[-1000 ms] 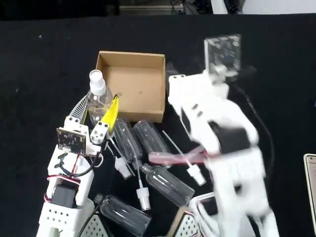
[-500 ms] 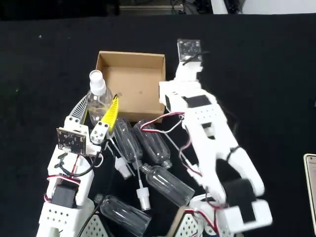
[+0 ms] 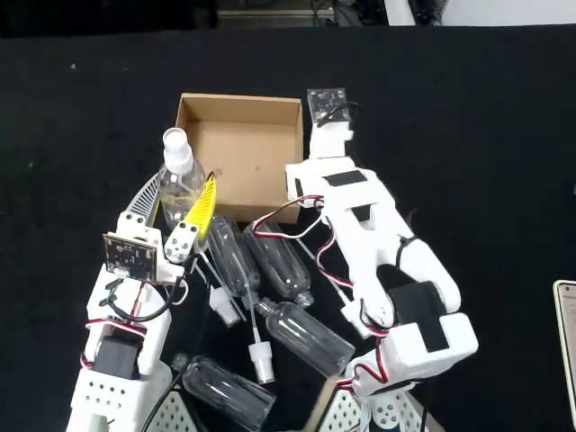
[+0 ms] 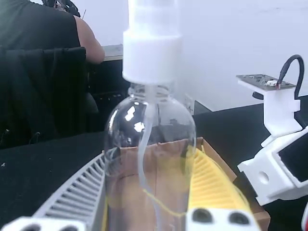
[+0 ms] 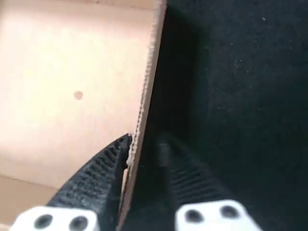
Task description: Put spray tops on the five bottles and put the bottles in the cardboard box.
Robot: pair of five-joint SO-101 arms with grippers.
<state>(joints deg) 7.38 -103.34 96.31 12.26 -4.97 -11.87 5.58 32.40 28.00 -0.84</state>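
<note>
My left gripper [image 3: 177,191] is shut on a clear bottle [image 3: 180,180] with a white spray top [image 4: 151,43], held upright just outside the left wall of the cardboard box [image 3: 270,112]. In the left wrist view the bottle [image 4: 149,144] stands between the grey and yellow fingers. My right gripper [image 5: 147,144] is nearly shut and straddles the box's right wall [image 5: 144,106], one finger inside and one outside. Several uncapped bottles [image 3: 277,261] lie in front of the box, with loose spray tops [image 3: 261,360] among them.
The right arm [image 3: 360,225] stretches over the table beside the lying bottles. A flat device [image 3: 567,333] lies at the right edge. Black cloth [image 3: 486,135] covers the table; there is open space to the right and behind the box.
The right arm has come down with its gripper over the box's right wall. The left arm and its bottle have not moved.
</note>
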